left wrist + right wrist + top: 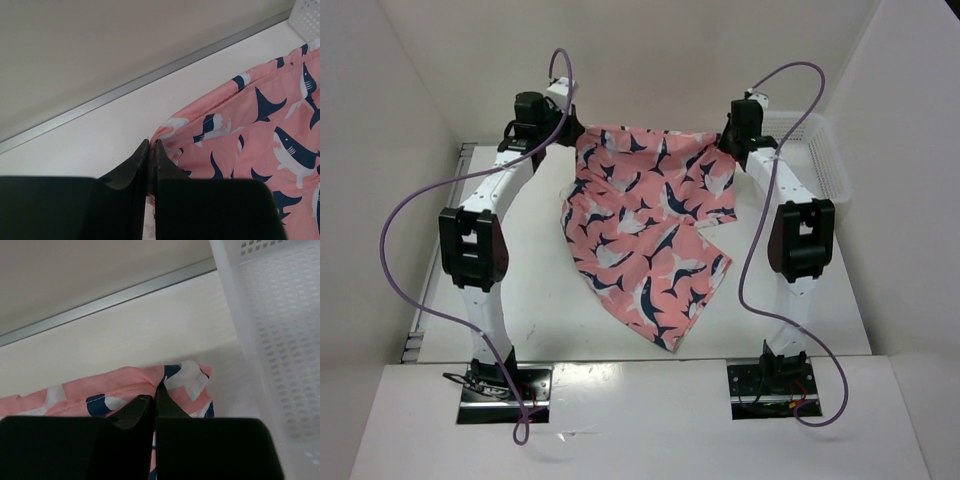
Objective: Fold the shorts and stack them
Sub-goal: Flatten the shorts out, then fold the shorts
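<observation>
The salmon-pink shark-print shorts [645, 225] lie spread on the white table, their far edge stretched between my two grippers and a lower flap reaching toward the front. My left gripper [570, 130] is shut on the far left corner of the shorts [240, 135]; in the left wrist view the fingers [151, 146] pinch the cloth edge. My right gripper [728, 135] is shut on the far right corner of the shorts [125, 382]; its fingertips [154, 399] clamp a bunched fold just left of the basket.
A white mesh basket [820, 150] stands at the back right, close beside my right gripper; its wall [280, 340] fills the right of the right wrist view. A metal strip [125, 90] runs along the table's far edge below the back wall.
</observation>
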Robot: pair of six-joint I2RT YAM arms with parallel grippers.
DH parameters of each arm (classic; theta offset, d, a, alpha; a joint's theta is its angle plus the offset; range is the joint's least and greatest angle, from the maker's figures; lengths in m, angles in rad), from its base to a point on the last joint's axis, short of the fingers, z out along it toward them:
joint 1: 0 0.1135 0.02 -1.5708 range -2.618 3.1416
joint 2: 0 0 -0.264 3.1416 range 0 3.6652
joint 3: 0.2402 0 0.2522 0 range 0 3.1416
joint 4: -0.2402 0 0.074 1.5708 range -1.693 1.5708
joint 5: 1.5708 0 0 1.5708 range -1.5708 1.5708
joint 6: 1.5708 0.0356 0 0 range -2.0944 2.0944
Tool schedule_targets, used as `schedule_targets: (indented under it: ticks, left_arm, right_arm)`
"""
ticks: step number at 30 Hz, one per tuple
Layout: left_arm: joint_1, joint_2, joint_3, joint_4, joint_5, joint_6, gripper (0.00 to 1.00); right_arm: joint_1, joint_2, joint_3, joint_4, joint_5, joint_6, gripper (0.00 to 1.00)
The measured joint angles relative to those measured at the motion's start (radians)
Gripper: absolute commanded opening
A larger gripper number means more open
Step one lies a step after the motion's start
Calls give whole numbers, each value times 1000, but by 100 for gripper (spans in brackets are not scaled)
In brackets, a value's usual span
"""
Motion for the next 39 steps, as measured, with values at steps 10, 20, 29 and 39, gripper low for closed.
schedule_targets:
  ticks: [10, 20, 29, 39]
  left_arm:
    - [14, 30, 28, -17, 82, 0, 0]
    - [25, 16, -58, -55, 150, 0, 0]
    - [51, -80, -204, -35, 210, -1, 0]
    - [72, -79, -246, 19, 260, -2, 0]
  right_arm:
    - [51, -329, -330, -36, -54, 13, 1]
    - [157, -744, -565, -77, -148, -64, 1]
    - [424, -951, -704, -177, -239, -135, 1]
    - [666, -966, -857, -262, -282, -103, 0]
